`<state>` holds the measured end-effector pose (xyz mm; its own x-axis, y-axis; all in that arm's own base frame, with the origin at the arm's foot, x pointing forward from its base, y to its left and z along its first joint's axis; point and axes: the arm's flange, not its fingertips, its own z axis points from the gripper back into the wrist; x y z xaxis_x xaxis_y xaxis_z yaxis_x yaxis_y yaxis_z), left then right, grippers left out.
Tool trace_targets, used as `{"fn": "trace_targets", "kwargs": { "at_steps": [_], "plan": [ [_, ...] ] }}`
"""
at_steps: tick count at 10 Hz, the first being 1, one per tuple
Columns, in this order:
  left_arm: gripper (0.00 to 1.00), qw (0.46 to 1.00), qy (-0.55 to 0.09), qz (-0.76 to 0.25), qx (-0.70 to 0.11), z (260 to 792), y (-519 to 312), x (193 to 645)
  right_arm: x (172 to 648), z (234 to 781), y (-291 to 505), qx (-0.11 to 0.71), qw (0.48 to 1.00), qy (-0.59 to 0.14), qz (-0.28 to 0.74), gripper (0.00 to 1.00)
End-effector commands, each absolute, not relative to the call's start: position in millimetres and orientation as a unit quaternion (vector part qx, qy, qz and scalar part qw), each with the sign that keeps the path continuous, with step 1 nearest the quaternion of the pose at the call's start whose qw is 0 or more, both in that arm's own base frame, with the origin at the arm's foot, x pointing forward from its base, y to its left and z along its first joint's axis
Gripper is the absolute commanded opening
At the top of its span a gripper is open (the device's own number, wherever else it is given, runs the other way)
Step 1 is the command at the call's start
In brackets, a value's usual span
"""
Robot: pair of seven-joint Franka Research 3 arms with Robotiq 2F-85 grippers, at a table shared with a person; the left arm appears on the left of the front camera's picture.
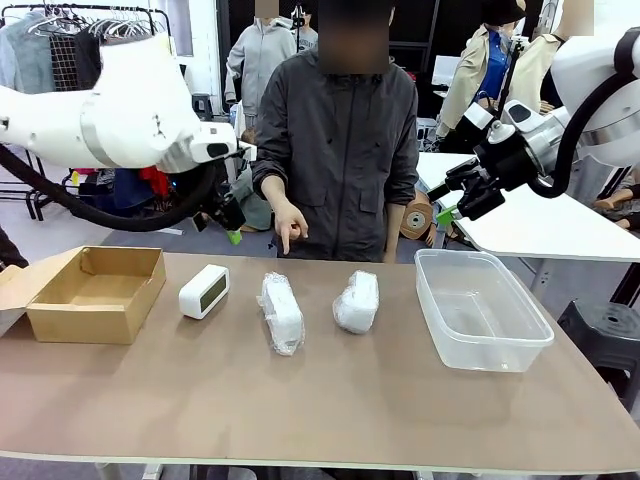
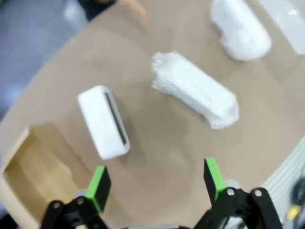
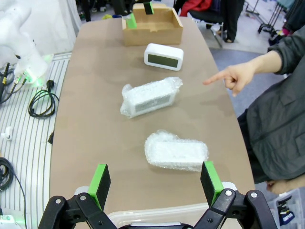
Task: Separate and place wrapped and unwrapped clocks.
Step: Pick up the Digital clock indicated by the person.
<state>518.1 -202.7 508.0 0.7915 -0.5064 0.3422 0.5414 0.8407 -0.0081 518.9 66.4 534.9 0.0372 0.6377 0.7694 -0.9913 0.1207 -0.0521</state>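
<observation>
Sitting in a row on the table [image 1: 300, 410], front view: one bare clock [image 1: 204, 291], first wrapped clock [image 1: 281, 313], second wrapped clock [image 1: 357, 301], flanked by one box [image 1: 95, 293] and one tub [image 1: 480, 312]. Left wrist view: left pincer [image 2: 156, 181] released, empty. Right wrist view: right pincer [image 3: 155, 182] released, empty.

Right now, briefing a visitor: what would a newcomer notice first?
Three white things lie in a row mid-table: a bare clock at left, then a middle wrapped clock and a right wrapped clock. A cardboard box sits at the left end, a clear tub at the right. A person's hand points toward the row; left gripper and right gripper hover open.
</observation>
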Motion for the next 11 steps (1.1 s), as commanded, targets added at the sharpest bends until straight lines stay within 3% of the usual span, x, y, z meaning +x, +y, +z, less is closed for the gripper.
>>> {"fn": "trace_targets", "kwargs": {
  "at_steps": [1,2,8,10,11],
  "plan": [
    [1.0,0.996,-0.083,-0.028,-0.015,517,-258,527,519,536,66,0.264,0.67,-0.333,0.609,1.0],
    [1.0,0.997,-0.067,0.027,0.018,503,-274,530,519,536,66,0.264,0.67,-0.333,0.609,1.0],
    [1.0,0.989,-0.033,0.142,-0.032,451,-349,547,519,536,66,0.264,0.67,-0.333,0.609,1.0],
    [1.0,0.988,-0.035,0.135,-0.059,451,-340,547,519,536,66,0.264,0.67,-0.333,0.609,1.0],
    [1.0,0.99,-0.027,0.132,-0.03,442,-360,542,519,536,66,0.264,0.67,-0.333,0.609,1.0]
  ]
}}
